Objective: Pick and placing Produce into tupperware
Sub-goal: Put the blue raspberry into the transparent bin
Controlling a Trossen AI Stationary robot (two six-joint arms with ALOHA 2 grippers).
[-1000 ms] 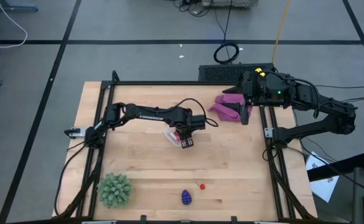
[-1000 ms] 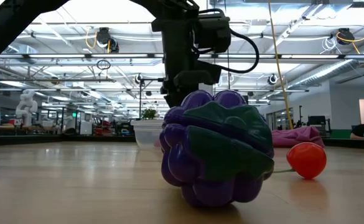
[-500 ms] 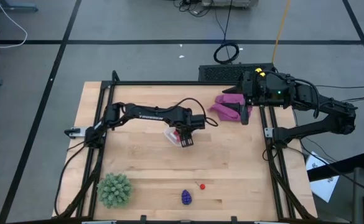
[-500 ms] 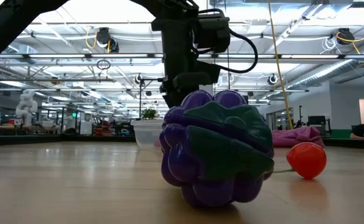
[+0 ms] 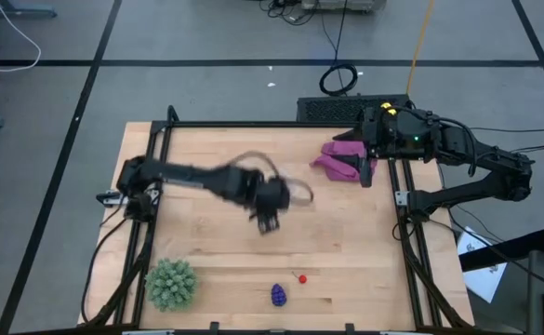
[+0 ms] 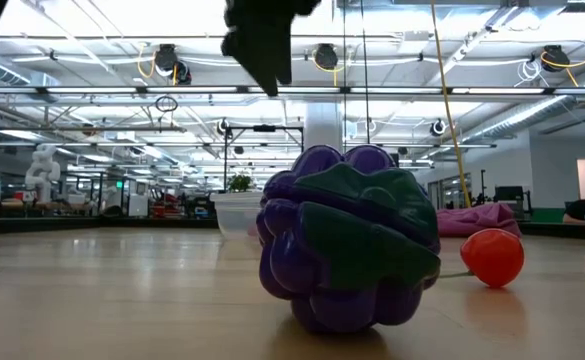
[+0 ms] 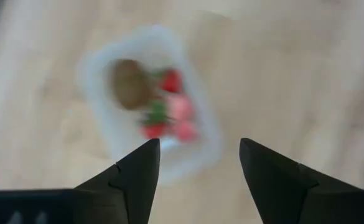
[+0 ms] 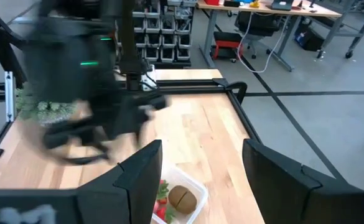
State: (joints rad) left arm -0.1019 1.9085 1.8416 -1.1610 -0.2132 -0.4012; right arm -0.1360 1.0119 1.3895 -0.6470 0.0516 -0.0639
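Left wrist view shows the tupperware (image 7: 149,102), a clear square tub sitting on the tabletop (image 7: 275,68), holding a brown oval (image 7: 129,84) and several red and pink berries (image 7: 172,115). It lies just ahead of the left end effector (image 7: 199,163), partly between and beyond the two dark fingers (image 7: 138,171), which stand apart with nothing between them: released and empty. In the high view the left end effector (image 5: 268,223) is blurred over the middle of the tabletop, and the tub is hidden beneath the arm there.

The right wrist view also catches the tub (image 8: 177,200) with the brown oval and red pieces inside. The right end effector (image 5: 368,177) hangs at the far right edge beside the magenta cloth (image 5: 338,159); its fingers (image 8: 138,171) are spread and hold nothing.

Near the front edge lie the purple grape bunch (image 5: 279,295) and a small red berry (image 5: 301,277), close together, well apart from the tub. A green spiky ball (image 5: 171,283) sits at the front left.
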